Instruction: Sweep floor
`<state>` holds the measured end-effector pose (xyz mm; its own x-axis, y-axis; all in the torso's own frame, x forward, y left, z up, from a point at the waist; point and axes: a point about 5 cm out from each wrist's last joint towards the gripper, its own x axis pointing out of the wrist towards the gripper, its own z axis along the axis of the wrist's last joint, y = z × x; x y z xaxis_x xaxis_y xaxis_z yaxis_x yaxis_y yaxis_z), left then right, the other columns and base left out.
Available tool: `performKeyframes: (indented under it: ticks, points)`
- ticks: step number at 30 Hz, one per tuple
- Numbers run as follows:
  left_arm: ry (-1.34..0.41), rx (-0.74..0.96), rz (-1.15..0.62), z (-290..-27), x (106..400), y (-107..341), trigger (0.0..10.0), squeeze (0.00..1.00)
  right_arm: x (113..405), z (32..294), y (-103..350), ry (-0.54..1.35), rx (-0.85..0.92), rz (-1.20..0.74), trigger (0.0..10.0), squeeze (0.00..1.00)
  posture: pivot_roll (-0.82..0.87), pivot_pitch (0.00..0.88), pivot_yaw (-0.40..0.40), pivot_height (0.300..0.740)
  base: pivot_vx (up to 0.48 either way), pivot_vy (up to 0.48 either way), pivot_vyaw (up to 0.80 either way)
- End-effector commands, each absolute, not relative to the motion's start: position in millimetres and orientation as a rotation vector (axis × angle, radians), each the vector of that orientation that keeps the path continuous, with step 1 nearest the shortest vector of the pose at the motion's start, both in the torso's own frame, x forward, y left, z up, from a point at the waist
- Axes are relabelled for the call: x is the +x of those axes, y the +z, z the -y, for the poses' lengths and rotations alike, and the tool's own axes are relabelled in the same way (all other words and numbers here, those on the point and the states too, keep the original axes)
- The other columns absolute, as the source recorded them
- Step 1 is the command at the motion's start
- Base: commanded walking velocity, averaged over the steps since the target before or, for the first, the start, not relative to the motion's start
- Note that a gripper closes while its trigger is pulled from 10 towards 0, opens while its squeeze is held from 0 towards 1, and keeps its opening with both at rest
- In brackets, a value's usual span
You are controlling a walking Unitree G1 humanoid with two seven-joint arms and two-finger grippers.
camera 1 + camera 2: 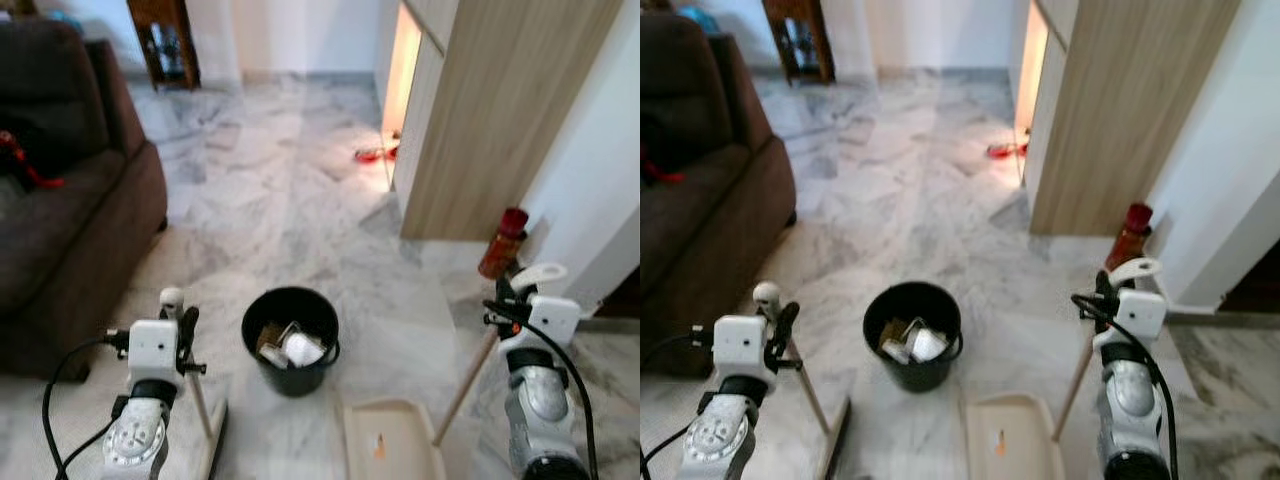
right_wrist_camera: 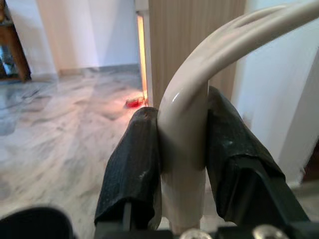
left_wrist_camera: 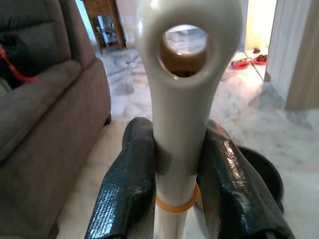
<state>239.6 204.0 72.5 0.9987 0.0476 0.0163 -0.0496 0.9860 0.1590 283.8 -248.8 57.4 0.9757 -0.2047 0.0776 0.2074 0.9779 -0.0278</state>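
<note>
A cream broom handle with a hanging hole (image 3: 182,99) is clamped between the left gripper's (image 3: 182,184) black fingers at the lower left of the head view; the dark broom head (image 1: 835,440) is cut off by the bottom edge. The right gripper (image 2: 182,164) is clenched on the curved cream dustpan handle (image 2: 199,84); the beige dustpan tray (image 1: 392,440) lies at lower centre, partly cropped. A round black bin (image 1: 290,340) holding indistinct rubbish stands between them on the grey marble floor (image 1: 280,200).

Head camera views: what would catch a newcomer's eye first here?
The black bin on the marble floor, holding scraps, sits between the two arms. The left gripper clamps a broom handle; the right gripper clamps the dustpan handle, its cream dustpan resting by the bin. A brown sofa stands at left.
</note>
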Motion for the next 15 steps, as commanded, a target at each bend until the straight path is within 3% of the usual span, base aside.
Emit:
performKeyframes:
  ticks: [1,15]
  points:
    - [0.054,0.175,0.054,-206.8,243.4,81.5,10.0,0.00,287.8,250.3,65.3,-0.210,-0.035,0.111,10.0,0.00,0.02,0.000,-0.002,0.740,0.000,0.000,0.00]
    - [0.052,0.177,0.050,-205.9,242.4,80.0,10.0,0.00,287.4,252.2,62.1,-0.215,-0.039,0.083,10.0,0.00,0.02,0.000,-0.006,0.740,0.000,0.000,-0.04]
